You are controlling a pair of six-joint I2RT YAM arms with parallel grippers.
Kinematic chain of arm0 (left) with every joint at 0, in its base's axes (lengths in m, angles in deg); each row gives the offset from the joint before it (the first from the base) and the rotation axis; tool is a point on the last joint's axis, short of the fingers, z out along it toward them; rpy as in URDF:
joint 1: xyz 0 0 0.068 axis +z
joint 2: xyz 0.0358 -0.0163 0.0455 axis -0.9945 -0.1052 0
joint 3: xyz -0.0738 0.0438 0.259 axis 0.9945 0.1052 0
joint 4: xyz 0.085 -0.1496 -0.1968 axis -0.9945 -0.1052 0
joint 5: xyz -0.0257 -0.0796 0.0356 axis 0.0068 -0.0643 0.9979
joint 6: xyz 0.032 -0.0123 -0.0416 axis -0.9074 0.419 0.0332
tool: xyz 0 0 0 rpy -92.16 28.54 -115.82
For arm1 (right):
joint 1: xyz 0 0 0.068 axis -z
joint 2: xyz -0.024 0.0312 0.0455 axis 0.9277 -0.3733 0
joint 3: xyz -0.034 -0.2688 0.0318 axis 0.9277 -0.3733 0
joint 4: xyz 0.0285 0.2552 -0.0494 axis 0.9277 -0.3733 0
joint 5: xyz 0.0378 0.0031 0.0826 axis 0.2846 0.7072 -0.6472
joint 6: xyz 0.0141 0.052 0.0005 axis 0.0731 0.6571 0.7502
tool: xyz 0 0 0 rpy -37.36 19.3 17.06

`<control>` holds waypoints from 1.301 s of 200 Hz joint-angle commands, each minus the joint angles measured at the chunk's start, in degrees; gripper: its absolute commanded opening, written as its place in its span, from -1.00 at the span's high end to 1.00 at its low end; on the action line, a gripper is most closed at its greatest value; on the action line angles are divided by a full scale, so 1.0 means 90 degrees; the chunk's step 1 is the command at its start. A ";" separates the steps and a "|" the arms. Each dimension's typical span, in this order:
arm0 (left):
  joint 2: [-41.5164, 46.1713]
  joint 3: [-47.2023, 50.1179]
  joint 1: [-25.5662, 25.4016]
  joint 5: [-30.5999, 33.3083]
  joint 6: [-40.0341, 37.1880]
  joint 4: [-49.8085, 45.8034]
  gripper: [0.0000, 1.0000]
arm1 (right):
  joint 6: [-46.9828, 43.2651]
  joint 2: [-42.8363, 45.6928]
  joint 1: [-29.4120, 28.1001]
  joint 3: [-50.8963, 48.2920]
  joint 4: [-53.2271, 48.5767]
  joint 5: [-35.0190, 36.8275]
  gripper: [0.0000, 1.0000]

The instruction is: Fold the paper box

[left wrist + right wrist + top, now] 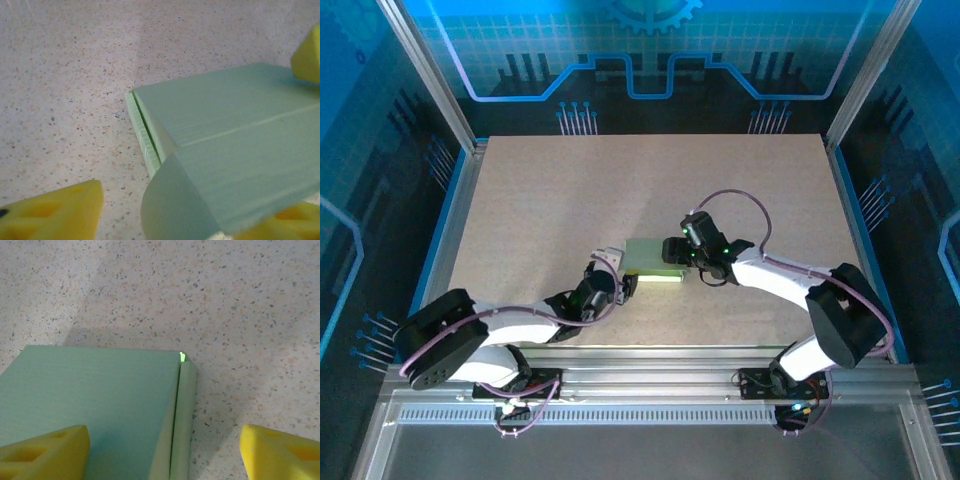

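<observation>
The paper box (652, 262) is a slim pale green box lying flat in the middle of the table. In the left wrist view its near end (235, 135) shows a rounded flap sticking out toward the camera and a narrow side strip. My left gripper (175, 220) is open around that end, its left finger (55, 215) standing apart from the card. My right gripper (162, 450) is open over the opposite end (100, 390), where a folded side tab runs along the edge. In the top view the left gripper (628, 285) and the right gripper (672, 252) flank the box.
The speckled beige table (570, 190) extends widely behind and to both sides of the box. Metal frame posts and blue panels enclose it. A yellow finger of the other gripper (310, 55) shows at the left wrist view's upper right.
</observation>
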 commanded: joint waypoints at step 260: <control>-0.1398 -0.2447 0.2732 -0.4384 0.1949 -0.2925 -0.29 | 0.0139 -0.0563 0.0234 -0.0246 0.0505 -0.0466 -0.53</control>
